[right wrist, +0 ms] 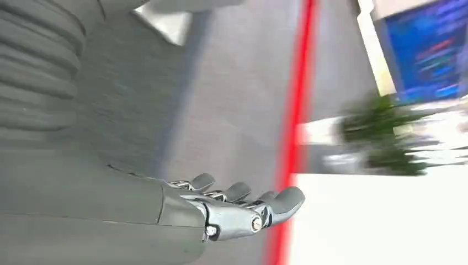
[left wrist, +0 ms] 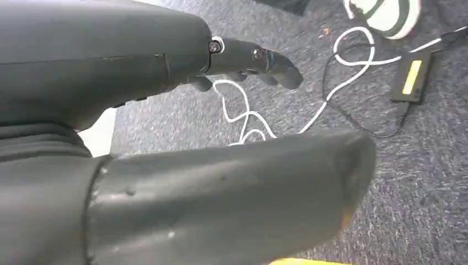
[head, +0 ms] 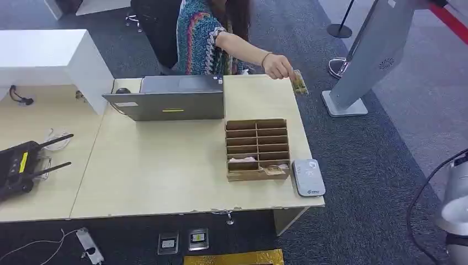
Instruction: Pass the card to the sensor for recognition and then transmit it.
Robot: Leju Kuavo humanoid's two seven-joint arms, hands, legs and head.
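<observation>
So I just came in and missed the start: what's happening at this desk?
A person's hand is holding a card out past the far right corner of the desk. The robot has not taken it: its left hand and right hand hold nothing. The grey card reader lies at the desk's near right edge, beside a wooden sorting tray.

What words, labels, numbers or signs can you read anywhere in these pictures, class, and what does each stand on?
No text can be read.
Card reader: small marks, too small to read.
Laptop: yellow and white stickers, too small.
Black router: yellow label, too small.
Black adapter on the carpet: yellow label, blurred.
Blue screen: blurred lines.
</observation>
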